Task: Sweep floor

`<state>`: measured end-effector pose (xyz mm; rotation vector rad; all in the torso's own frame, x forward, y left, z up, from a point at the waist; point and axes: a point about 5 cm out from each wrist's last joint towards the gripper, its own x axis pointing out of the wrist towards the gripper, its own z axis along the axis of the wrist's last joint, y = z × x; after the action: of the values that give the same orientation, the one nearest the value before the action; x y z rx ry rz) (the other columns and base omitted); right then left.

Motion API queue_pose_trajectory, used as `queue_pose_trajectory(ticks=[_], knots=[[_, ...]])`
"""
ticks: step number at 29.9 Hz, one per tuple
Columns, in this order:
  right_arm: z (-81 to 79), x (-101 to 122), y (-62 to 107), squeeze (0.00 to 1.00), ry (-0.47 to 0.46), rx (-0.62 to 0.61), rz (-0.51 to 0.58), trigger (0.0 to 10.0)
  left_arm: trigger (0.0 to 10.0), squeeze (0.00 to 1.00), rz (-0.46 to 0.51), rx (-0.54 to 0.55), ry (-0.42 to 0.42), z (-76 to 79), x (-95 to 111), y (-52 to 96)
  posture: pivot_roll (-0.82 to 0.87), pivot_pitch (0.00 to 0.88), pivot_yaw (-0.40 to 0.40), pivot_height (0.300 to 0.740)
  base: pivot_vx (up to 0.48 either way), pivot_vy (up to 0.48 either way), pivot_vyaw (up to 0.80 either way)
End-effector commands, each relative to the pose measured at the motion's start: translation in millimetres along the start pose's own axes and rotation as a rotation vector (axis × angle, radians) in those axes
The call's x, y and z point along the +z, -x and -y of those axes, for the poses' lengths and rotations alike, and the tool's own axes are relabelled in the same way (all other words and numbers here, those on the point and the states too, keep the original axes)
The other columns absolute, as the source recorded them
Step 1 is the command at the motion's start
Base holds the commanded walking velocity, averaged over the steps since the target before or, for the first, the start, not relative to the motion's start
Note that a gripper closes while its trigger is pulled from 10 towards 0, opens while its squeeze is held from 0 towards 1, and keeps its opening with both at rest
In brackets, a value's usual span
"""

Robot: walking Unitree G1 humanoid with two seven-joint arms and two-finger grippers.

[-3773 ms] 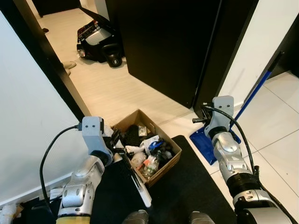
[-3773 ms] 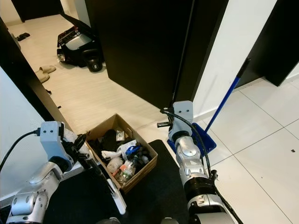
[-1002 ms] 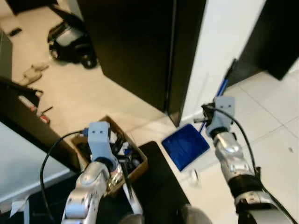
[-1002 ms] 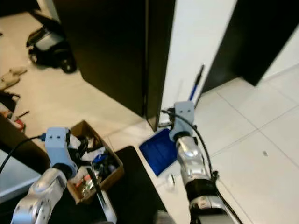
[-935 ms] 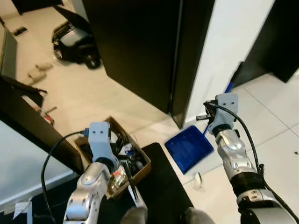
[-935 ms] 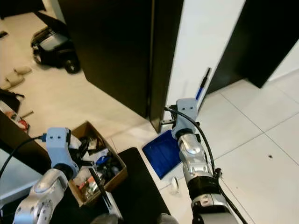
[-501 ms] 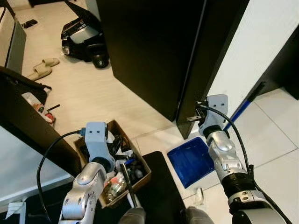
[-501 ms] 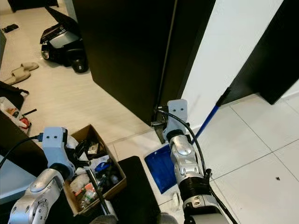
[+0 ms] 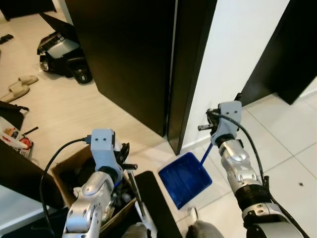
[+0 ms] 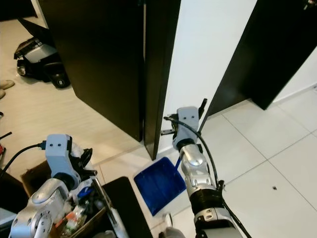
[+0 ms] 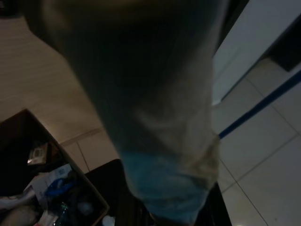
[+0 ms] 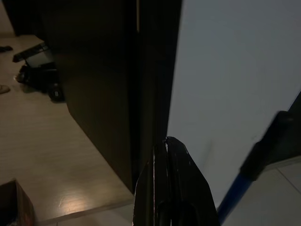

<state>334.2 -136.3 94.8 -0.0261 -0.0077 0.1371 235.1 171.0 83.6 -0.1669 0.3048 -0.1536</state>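
Note:
A blue dustpan (image 9: 184, 179) lies on the white tiles, its blue handle (image 12: 237, 190) with a black tip leaning up against the white wall (image 9: 237, 49). My right gripper (image 12: 167, 141) hangs shut and empty just beside that handle, pointing at the edge of the dark door (image 9: 124, 59). My left gripper (image 9: 124, 161) is over the corner of the cardboard box, shut on a dark-handled brush (image 9: 134, 193) whose white end reaches down towards my feet. A pale blurred shape covers most of the left wrist view. A small white scrap (image 9: 192, 214) lies on the tiles near the dustpan.
A cardboard box (image 9: 69, 156) full of rubbish stands at my lower left, next to a black mat (image 9: 156, 208). A black wheeled machine (image 9: 59, 49) and slippers (image 9: 17, 87) sit on the wooden floor beyond. Open tiles lie to the right.
The whole picture has swung as my head turned right, so the box sits further left in view. Both arms keep their posture, and the dustpan still leans on the wall.

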Motion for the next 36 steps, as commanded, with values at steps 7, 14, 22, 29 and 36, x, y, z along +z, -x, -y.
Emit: queue_pose_trajectory(ticks=[7,14,22,29,36], knots=[[4.8,-3,2.3,0.0,0.002,-0.011,-0.015,10.0,10.0,0.0,0.025,0.002,-0.018,1.7,6,0.5,0.02,0.05,0.026,0.74,0.305,-0.308,0.0],[4.2,-3,2.1,0.0,0.001,-0.008,-0.017,10.0,10.0,0.0,0.02,0.013,-0.016,-0.3,5,0.7,0.02,0.051,0.025,0.74,0.071,0.0,0.0],[-5.9,-3,-6.2,0.0,-0.003,0.017,-0.026,10.0,10.0,0.0,0.03,0.043,-0.012,-4.5,6,-0.2,0.03,0.059,0.024,0.74,0.0,0.0,0.0],[-4.9,-7,-13.1,0.0,0.003,0.022,-0.078,10.0,10.0,0.0,0.041,0.064,-0.017,-8.8,10,-1.2,0.05,0.075,0.022,0.74,0.0,0.0,0.0],[-0.8,-8,-18.4,1.0,-0.001,0.008,-0.119,10.0,10.0,0.0,0.053,0.076,-0.025,-12.0,17,1.1,0.07,0.128,0.027,0.74,0.0,0.0,0.0]])
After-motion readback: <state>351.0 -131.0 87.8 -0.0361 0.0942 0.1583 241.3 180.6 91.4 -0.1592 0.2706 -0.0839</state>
